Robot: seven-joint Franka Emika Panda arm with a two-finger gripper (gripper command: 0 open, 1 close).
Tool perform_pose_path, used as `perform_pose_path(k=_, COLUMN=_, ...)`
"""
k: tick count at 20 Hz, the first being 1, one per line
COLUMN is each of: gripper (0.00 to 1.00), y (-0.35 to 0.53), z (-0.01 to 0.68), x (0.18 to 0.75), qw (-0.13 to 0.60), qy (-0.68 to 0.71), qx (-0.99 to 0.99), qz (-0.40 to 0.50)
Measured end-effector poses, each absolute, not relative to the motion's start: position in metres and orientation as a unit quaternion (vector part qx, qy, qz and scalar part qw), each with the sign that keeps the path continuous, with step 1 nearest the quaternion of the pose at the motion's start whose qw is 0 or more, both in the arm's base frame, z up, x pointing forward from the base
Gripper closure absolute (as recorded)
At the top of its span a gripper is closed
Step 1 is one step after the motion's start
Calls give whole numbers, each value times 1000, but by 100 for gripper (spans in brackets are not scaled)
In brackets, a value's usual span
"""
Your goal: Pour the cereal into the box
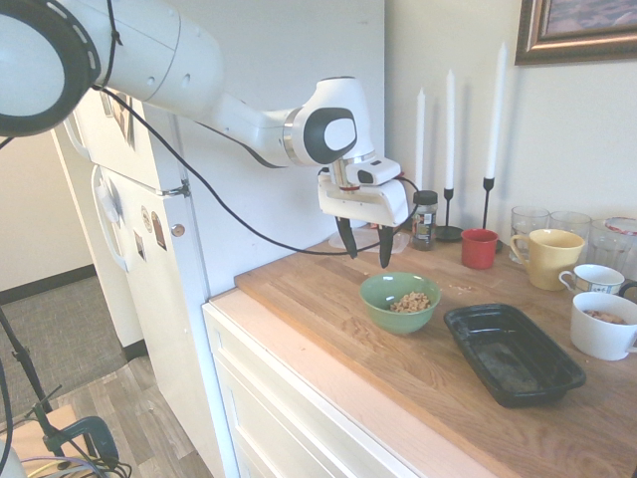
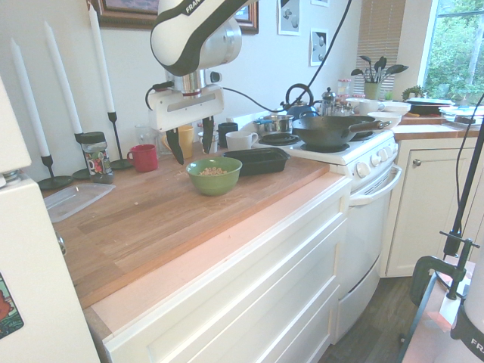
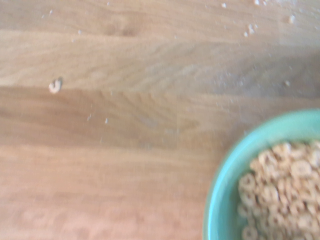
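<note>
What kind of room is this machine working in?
A home kitchen, most likely. A white stove with a dark frying pan stands beside the wooden butcher-block countertop, a white refrigerator stands at the counter's other end, and mugs sit by the wall.

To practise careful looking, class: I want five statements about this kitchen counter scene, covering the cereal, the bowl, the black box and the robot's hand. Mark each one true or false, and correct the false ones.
1. The cereal lies in the green bowl. True.
2. The hand is closed around the bowl's rim. False: it hangs open above the counter, behind the bowl and touching nothing.
3. The box already holds the heap of cereal. False: no heap of cereal is in it.
4. Three white candles stand by the wall. True.
5. The red cup sits inside the box. False: it stands on the counter near the candles.
</note>
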State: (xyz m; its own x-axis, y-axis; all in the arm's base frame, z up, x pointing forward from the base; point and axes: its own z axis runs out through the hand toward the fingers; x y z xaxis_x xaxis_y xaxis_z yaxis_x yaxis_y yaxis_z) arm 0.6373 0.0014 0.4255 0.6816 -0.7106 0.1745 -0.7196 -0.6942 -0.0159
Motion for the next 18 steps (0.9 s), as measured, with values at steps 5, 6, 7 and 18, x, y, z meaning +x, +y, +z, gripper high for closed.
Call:
perform_pose_path(k=5, gripper=0, y=-11, z=391, x=658, qw=38, qy=-402, qx=913, qz=59)
perform_pose_path(k=6, gripper=0, y=-13, z=384, x=659, qw=38, qy=-405, qx=912, qz=53)
perform_pose_path(k=7, gripper=0, y=-14, z=378, x=660, qw=38, qy=-407, qx=912, qz=48)
perform_pose_path(k=18, gripper=0, y=-8, z=327, x=663, qw=69, qy=-392, qx=917, qz=29)
